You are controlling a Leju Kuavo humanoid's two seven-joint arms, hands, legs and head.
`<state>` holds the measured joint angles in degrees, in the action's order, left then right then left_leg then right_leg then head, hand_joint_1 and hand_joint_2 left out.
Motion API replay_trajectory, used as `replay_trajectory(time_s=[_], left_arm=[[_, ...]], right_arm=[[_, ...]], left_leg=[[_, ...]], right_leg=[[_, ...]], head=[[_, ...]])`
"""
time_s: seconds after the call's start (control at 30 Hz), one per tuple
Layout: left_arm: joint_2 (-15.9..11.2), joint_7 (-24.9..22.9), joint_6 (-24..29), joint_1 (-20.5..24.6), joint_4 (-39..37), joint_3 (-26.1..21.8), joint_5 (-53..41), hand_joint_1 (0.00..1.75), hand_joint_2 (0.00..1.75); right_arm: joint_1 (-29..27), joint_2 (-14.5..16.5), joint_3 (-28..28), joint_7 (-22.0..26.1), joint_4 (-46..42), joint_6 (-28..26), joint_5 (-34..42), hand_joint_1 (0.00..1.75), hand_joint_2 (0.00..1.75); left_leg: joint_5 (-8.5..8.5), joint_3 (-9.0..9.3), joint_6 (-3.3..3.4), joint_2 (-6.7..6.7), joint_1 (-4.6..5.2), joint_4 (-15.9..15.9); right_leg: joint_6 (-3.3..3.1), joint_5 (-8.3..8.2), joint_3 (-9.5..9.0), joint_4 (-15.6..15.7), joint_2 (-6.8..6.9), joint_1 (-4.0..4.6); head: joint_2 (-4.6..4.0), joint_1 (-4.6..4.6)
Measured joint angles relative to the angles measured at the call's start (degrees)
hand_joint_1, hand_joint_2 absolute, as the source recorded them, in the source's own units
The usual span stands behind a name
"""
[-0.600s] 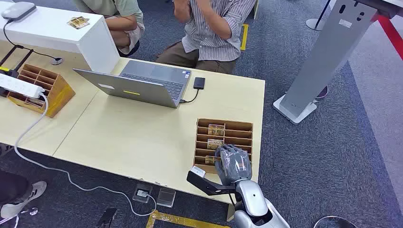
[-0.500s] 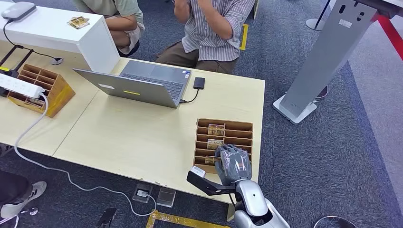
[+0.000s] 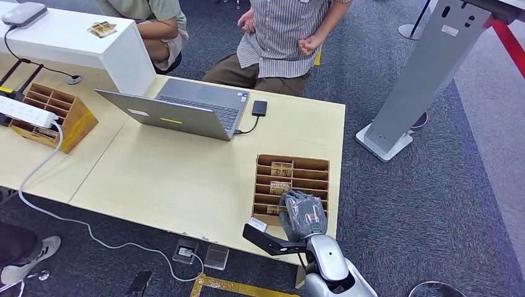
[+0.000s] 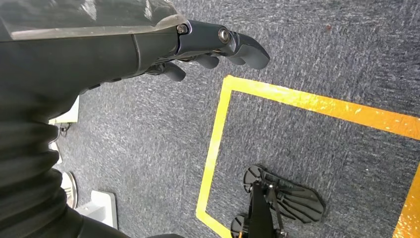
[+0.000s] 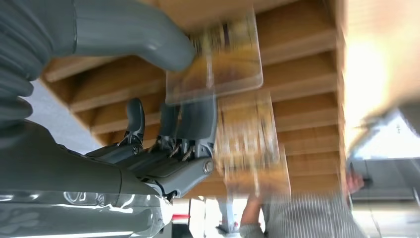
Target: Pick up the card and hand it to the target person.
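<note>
The card point(image 5: 218, 59) sits pinched between my right hand's point(image 3: 303, 213) thumb and fingers point(image 5: 198, 119), over the wooden slotted box point(image 3: 309, 167) at the near right end of the bench point(image 3: 173, 179). My left hand point(image 4: 198, 49) hangs above blue carpet, fingers loosely curled, holding nothing.

Card point(image 5: 218, 59): clear plastic sleeve, yellow-brown print inside, blurred. Pinched between thumb and fingers of right hand point(image 3: 302, 213), held over slotted wooden box point(image 3: 309, 166) at table's point(image 3: 186, 179) near right corner. From head view card point(image 3: 275, 209) protrudes at hand's left side, over box's nearest slots. Two similar cards point(image 3: 281, 169) lie in farther slots, left column.
</note>
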<state>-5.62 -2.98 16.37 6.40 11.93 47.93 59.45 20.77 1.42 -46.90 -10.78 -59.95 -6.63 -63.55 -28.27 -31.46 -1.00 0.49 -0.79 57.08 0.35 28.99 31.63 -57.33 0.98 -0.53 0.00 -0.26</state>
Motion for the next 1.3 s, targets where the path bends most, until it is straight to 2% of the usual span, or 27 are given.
replay_trajectory(time_s=[0.1, 0.2, 0.83, 1.03, 1.3], left_arm=[[0.0, 0.1, 0.0, 0.0, 0.0, 0.0, -0.1, 0.0, 1.75], [0.0, 0.1, 0.0, 0.0, 0.0, 0.0, -0.1, 0.0, 1.75], [0.0, -0.4, 0.0, 0.0, 0.0, 0.0, -0.1, 0.0, 1.75], [0.0, -0.1, 0.0, 0.0, 0.0, 0.0, -0.1, 0.0, 1.75], [0.0, 1.0, -0.6, -0.1, 0.0, 0.0, -0.7, 0.0, 1.75]], right_arm=[[-0.2, 0.0, 0.0, -0.1, 0.0, 0.1, 0.0, 1.59, 1.75], [-0.2, 0.0, 0.0, -0.1, 0.0, 0.1, 0.0, 1.75, 1.75], [-0.2, -0.3, 0.0, -1.1, -0.7, -0.1, 0.8, 1.75, 1.75], [-0.3, -2.4, 0.8, -2.5, -4.6, 0.0, 1.4, 1.73, 1.75], [-1.3, -6.1, 4.9, -4.4, -15.7, 1.8, 2.1, 1.75, 1.75]], left_leg=[[0.0, -0.01, 0.0, 0.01, 0.0, 0.0], [0.0, -0.01, 0.0, 0.01, 0.0, 0.0], [0.0, -0.01, 0.0, 0.01, 0.0, 0.0], [0.0, -0.02, 0.0, 0.01, 0.0, 0.0], [0.0, -0.01, 0.0, 0.01, 0.0, 0.0]], right_leg=[[0.0, 0.0, 0.01, 0.0, -0.01, 0.0], [0.0, 0.0, 0.01, 0.0, -0.01, 0.0], [0.0, 0.0, 0.01, 0.0, -0.01, 0.0], [0.0, 0.0, 0.02, 0.0, -0.01, 0.0], [0.0, 0.0, 0.03, 0.0, -0.01, 0.0]], head=[[0.0, -0.01], [0.0, -0.01], [0.0, -0.01], [0.0, -0.01], [0.0, -0.01]])
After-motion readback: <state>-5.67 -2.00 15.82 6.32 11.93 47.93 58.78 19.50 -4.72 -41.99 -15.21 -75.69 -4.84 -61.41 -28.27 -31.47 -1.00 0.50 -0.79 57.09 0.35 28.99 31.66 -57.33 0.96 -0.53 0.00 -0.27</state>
